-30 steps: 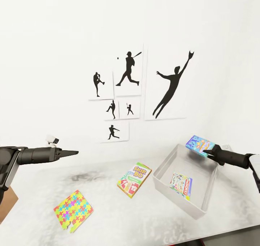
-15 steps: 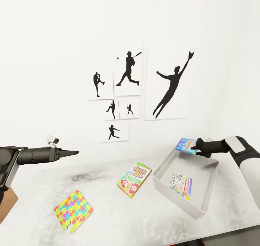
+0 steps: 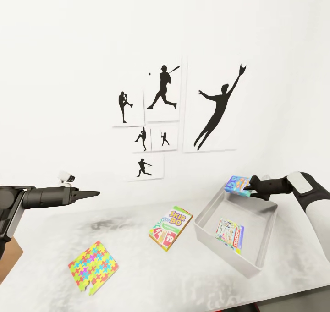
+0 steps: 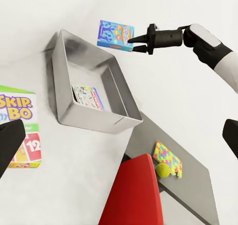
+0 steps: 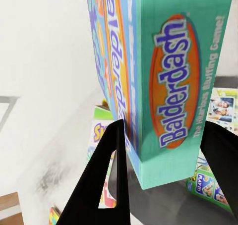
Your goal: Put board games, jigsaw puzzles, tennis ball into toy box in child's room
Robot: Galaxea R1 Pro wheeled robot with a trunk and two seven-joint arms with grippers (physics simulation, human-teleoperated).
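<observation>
- Your right gripper (image 3: pixel 250 188) is clamped on the light blue Balderdash box (image 3: pixel 237 183), holding it in the air over the far rim of the toy box (image 3: pixel 208 236). In the right wrist view the two fingers (image 5: pixel 106 185) pinch the box's (image 5: pixel 163 81) narrow teal edge.
- The grey toy box sits at about 4 o'clock on the white table (image 3: pixel 183 284). The white and red board game (image 3: pixel 230 233) lies flat inside it.
- The Skip-Bo box (image 3: pixel 170 227) lies on the table just beside the toy box, at its 9 o'clock.
- One jigsaw puzzle (image 3: pixel 93 266) lies at 7 o'clock on the table, well apart from the toy box.
- Your left gripper (image 3: pixel 94 194) hangs above the table at 9 o'clock, jaws wide open on nothing.
- In the left wrist view, a second jigsaw puzzle (image 4: pixel 168 157) lies on a dark grey surface with the tennis ball (image 4: pixel 163 170) touching its edge, beside a red chair back (image 4: pixel 134 193).
</observation>
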